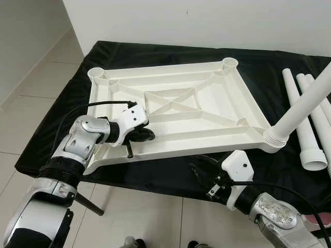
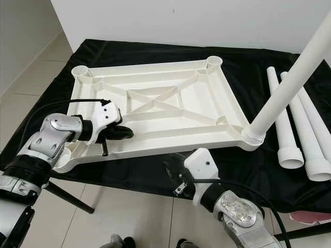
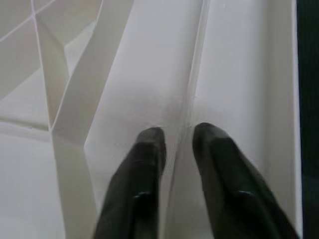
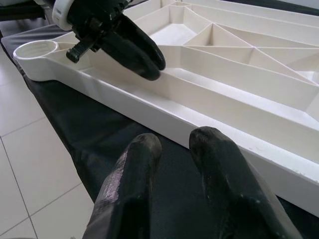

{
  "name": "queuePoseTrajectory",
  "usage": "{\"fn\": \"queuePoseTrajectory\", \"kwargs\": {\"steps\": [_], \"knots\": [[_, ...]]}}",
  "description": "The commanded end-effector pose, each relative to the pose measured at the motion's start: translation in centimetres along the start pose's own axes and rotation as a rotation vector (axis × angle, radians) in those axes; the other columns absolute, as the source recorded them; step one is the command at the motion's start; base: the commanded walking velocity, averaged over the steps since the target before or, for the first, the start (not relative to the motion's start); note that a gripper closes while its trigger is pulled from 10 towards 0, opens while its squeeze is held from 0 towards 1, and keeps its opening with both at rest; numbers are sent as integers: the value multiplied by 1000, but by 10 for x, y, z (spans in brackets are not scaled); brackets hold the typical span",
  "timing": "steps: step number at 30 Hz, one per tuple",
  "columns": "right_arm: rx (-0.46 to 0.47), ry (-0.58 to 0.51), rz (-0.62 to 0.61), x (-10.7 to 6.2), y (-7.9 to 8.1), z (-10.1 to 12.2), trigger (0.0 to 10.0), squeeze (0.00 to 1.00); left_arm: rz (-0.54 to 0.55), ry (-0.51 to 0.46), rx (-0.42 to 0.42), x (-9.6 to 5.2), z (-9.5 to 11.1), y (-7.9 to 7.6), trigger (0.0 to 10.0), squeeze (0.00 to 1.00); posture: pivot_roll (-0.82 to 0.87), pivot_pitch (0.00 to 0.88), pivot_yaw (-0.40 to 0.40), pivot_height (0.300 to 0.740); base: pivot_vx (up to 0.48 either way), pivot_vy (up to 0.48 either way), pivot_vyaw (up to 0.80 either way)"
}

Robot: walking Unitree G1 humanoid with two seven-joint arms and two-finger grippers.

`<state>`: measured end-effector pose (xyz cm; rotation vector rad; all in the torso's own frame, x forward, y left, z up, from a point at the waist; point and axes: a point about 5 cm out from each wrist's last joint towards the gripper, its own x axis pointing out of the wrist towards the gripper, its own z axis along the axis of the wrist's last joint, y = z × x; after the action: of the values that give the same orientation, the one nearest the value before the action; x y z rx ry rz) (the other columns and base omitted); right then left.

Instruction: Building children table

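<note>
The white plastic tabletop (image 1: 170, 149) lies upside down on a black cloth, ribs facing up. One white leg (image 1: 305, 101) stands in its near right corner socket (image 1: 275, 138). My left gripper (image 1: 142, 135) rests on the near left part, its fingers (image 3: 149, 144) slightly open astride a thin rib (image 3: 192, 89) beside the front rail. My right gripper (image 1: 199, 170) hovers low in front of the near edge, over the cloth. Its fingers (image 4: 142, 149) are slightly open with nothing between them. The left gripper (image 4: 147, 59) also shows in the right wrist view.
Three loose white legs (image 1: 307, 132) lie on the cloth (image 1: 155, 175) at the right. Empty sockets sit at the far left (image 1: 96, 73), far right (image 1: 230, 63) and near left (image 4: 36, 49) corners. Tiled floor (image 1: 145, 217) lies below the near edge; a wall runs behind.
</note>
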<state>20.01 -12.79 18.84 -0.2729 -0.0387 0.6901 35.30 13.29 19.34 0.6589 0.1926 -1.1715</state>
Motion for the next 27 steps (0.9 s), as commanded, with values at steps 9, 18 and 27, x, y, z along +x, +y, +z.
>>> {"fn": "queuePoseTrajectory", "kwargs": {"steps": [9, 18, 27], "knots": [[11, 3, 49, 1, 5, 2, 10000, 0, 29, -9, -5, -11, -1, 5, 10000, 0, -21, 179, 52, 740, 0, 0, 0], [23, 5, 88, 2, 10, 1, 10000, 0, -16, 65, -19, -2, -21, -3, 10000, 0, -28, 180, 57, 740, 0, 0, 0], [25, 4, 86, 3, 9, 2, 10000, 0, 2, 109, -19, 3, -27, -3, 8510, 0, -27, 181, 58, 740, 0, 0, 0]]}}
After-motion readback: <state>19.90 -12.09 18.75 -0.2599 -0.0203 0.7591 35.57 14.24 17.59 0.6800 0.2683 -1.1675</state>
